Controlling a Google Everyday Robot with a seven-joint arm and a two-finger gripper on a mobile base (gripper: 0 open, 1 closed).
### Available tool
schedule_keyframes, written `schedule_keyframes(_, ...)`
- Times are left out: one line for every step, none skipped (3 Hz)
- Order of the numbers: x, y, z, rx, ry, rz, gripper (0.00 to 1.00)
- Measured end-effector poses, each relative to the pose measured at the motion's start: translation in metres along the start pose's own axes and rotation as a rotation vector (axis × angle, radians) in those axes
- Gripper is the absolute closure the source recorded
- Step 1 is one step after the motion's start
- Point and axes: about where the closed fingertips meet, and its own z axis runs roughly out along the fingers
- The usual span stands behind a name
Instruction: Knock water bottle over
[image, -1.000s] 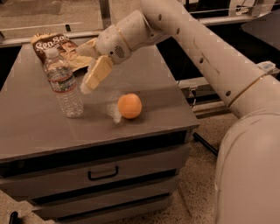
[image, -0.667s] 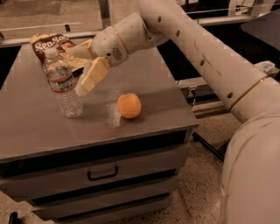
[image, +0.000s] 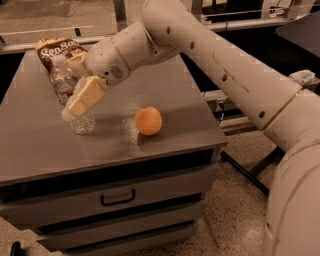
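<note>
The water bottle (image: 64, 81) is clear and ribbed with a white cap. It stands at the left of the grey cabinet top (image: 40, 145), its top leaning a little to the left. My gripper (image: 76, 86) is at the bottle, open. One cream finger (image: 86, 95) lies across the front of the bottle's middle and touches it. The other finger sits behind, near the bottle's shoulder, partly hidden. The white arm reaches in from the upper right.
A brown-and-cream snack bag (image: 56, 50) stands right behind the bottle at the back left. An orange (image: 148, 120) sits near the middle right of the top. Drawers with a dark handle (image: 117, 199) are below. The floor drops off on the right.
My gripper has moved left onto the bottle; the front finger now covers its middle. The bottle's top has not tipped. The orange has not moved.
</note>
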Motion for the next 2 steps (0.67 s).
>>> schedule_keyframes(0.007,-0.019,0.023,0.004,0.037,-0.016,0.41)
schedule_keyframes(0.012,-0.041,0.024,0.000,0.067,0.009,0.64)
